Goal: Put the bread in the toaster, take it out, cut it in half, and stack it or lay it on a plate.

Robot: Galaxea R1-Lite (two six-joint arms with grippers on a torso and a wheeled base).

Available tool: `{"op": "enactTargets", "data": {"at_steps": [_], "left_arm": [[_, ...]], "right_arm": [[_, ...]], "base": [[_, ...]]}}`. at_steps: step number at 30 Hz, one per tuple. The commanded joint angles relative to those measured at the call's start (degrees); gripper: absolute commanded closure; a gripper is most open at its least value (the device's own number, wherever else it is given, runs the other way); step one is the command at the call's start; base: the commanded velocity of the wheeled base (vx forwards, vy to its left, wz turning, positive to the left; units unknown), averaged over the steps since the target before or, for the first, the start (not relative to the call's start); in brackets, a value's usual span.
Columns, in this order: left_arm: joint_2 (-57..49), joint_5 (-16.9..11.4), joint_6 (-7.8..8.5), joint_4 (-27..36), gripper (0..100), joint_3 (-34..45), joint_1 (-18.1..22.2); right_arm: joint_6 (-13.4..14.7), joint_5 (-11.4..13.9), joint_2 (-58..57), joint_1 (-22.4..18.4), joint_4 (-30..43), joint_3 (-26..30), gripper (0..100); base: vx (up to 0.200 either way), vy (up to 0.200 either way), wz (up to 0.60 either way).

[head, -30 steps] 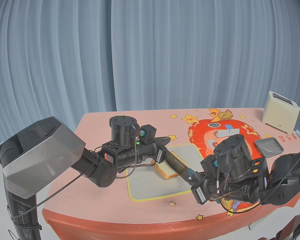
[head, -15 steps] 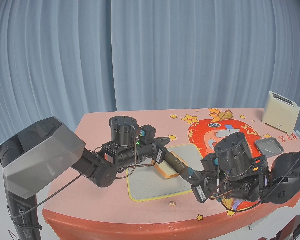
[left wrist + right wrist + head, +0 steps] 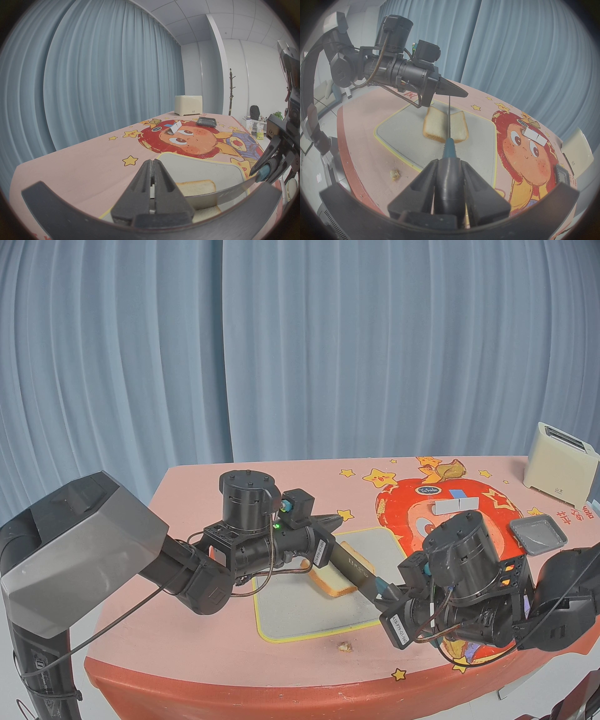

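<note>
The square slice of white bread (image 3: 328, 582) lies at the middle of the pale grey, yellow-edged cutting mat (image 3: 294, 609). The right gripper (image 3: 382, 594), at the mat's 4 o'clock, is clamped on the teal-collared handle of the steel knife (image 3: 351, 562), whose blade stands across the slice. The left gripper (image 3: 336, 520), reaching in from 9 o'clock, has its fingers pressed together over the blade's far end. The cream toaster (image 3: 561, 464) stands at the mat's 2 o'clock and the grey square tray (image 3: 537, 534) at 3 o'clock.

Our black right gripper (image 3: 382, 591) is clamped around the dark handle of the grey-bladed knife (image 3: 353, 564), with its forearm low behind the handle. Our black left gripper (image 3: 328, 521), fingers pressed together, sits over the blade's far end, wrist level.
</note>
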Motion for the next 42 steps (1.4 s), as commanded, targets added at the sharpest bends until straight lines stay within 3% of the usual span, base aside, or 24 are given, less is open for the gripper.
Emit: {"op": "enactTargets", "data": {"at_steps": [1,28,34,42], "left_arm": [[-0.1,0.1,0.06,-0.4,100,0.4,0.2],[-1.5,0.1,-0.02,-0.6,100,-0.5,0.1],[-2.3,0.4,-0.11,-3.4,100,-0.3,-2.4],[-2.1,0.5,-0.02,-3.6,100,1.2,-2.4]], "right_arm": [[0.0,0.0,0.1,-0.1,-0.3,-0.1,100],[0.0,0.0,1.3,-0.6,-0.2,0.0,100],[0.1,0.0,1.1,-0.7,-0.3,-0.1,100],[0.1,0.0,0.9,-0.8,-0.4,-0.1,100]], "base": [[0.0,0.0,0.0],[0.0,0.0,0.0],[0.0,0.0,0.0],[0.0,0.0,0.0]]}}
